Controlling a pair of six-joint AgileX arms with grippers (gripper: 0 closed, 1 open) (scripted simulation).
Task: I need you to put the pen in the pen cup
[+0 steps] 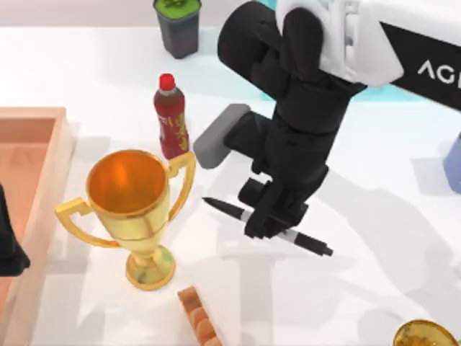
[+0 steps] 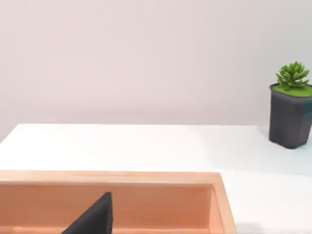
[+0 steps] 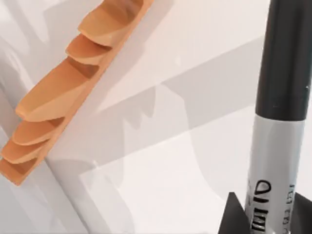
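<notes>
Closest to the top camera, my right arm reached steeply down, its gripper (image 1: 272,225) clamped on the pen's (image 1: 306,240) middle; it was held above the bench (image 1: 374,274), long axis running diagonally.

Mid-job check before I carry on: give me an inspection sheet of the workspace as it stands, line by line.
Surface: white table, shadowed under the arm.
Job's things: pen is held up above the table's middle, its printed band between the right tool's fingers; pen cup, a pale blue sliver at the right edge, apart from the pen.
Clutter: gold trophy, red-capped bottle, potted succulent, wooden tray at left, ridged wooden rack, gold object.
Grippers: right tool down on the pen, shut on it; left tool parked over the tray.
Cables: nothing seen.
Surroundings: plain pale wall.
</notes>
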